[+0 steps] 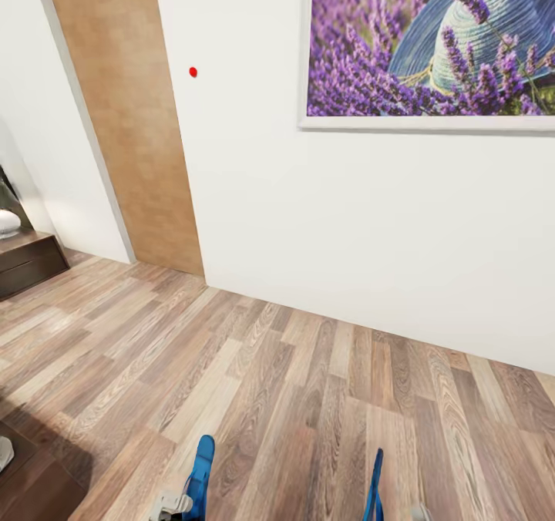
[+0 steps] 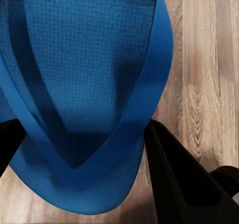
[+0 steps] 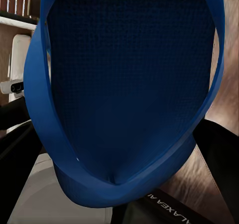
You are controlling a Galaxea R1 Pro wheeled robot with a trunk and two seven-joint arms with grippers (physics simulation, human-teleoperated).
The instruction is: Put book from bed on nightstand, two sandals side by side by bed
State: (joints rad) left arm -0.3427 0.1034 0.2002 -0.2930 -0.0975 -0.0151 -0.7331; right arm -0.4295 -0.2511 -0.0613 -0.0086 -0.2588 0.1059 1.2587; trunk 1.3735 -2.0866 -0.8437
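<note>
At the near edge of the head view, the left gripper (image 1: 171,503) is closed on one blue sandal (image 1: 202,471) and the right gripper (image 3: 112,184) is closed on the other sandal (image 1: 375,481), each jaw pair clamping the toe end with the sandal held clear of the wood-plank floor (image 1: 308,398). Beyond them stand a white wall (image 1: 308,213) with a lavender picture (image 1: 432,43), a brown door panel (image 1: 123,112) far left, and a dark bench (image 1: 27,263) at the far-left edge. Judged status: both sandals are collected but not yet set side by side by the bed, and the book transfer cannot be confirmed.

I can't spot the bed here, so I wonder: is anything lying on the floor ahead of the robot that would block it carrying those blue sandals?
Nothing visible does. Each gripper holds a sandal, left and right, above bare wood floor running to the white wall.
</note>
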